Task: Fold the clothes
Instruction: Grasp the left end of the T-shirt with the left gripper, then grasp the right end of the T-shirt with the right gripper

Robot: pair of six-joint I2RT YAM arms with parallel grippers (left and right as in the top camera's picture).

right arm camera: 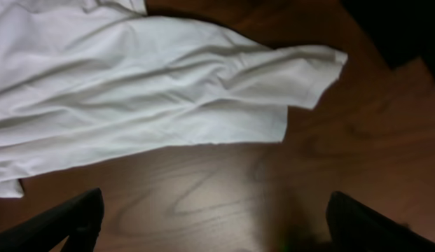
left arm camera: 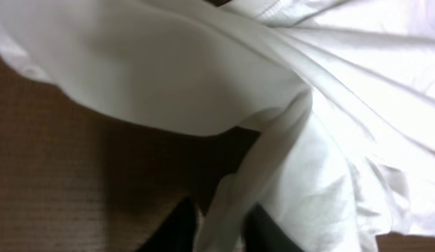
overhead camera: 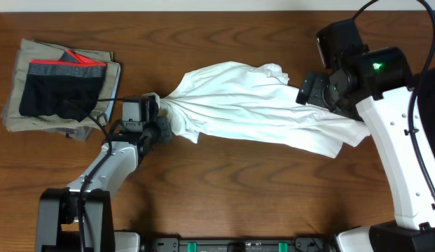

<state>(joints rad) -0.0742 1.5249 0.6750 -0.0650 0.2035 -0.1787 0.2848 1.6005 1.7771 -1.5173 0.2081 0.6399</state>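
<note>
**Shirt strung out away from the khaki pile, one end pinched**

The white T-shirt (overhead camera: 252, 105) lies as a long, wrinkled band on the wooden table (overhead camera: 224, 189). Its long axis runs straight away from the folded khaki pile (overhead camera: 21, 112) (the one with the black shorts (overhead camera: 59, 91) on top). The end nearest that pile is gathered into a tight bunch. The left gripper (overhead camera: 162, 120) sits right there, and its wrist camera shows a rope of white cloth passing between two dark fingers. They look closed on it, though the picture is too soft to be sure how firmly.

At the end farthest from the pile, the right gripper (overhead camera: 309, 89) hangs with its fingers spread wide and nothing between them but bare wood. The short sleeve (right arm camera: 312, 66) and the hem lie just ahead of it, near but not touching. I would say that the right arm is the one placed to take that loose end.
</note>
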